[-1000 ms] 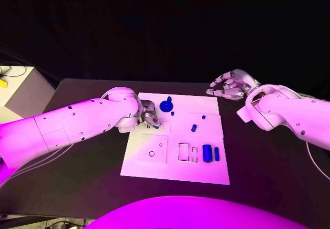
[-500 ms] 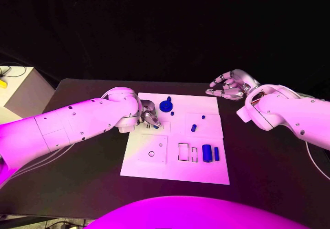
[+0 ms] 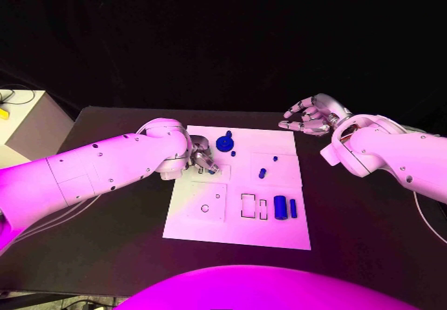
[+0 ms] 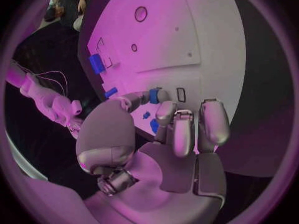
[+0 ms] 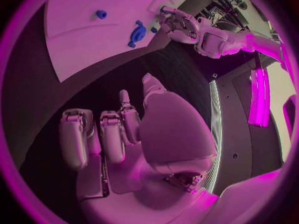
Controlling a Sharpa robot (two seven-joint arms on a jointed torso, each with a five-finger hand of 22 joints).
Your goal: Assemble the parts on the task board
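The white task board [image 3: 238, 226] lies in the middle of the black table. My left hand [image 3: 200, 158] hovers low over its far left part and holds nothing yet, with a small blue part [image 4: 154, 95] just below thumb and a fingertip, beside a small rectangular slot [image 4: 181, 94]. On the board are a round blue piece [image 3: 225, 142], a short blue peg [image 3: 263, 172], a thick blue cylinder [image 3: 280, 207] and a thin blue bar [image 3: 293, 208]. My right hand [image 3: 312, 115] hangs above the table past the board's far right corner, fingers apart and holding nothing.
Empty rectangular slots [image 3: 249, 205] and a round hole [image 3: 205, 208] sit in the board's near half. A pale box [image 3: 28, 123] stands beyond the table's left edge. Bare black table [image 3: 112, 232] surrounds the board.
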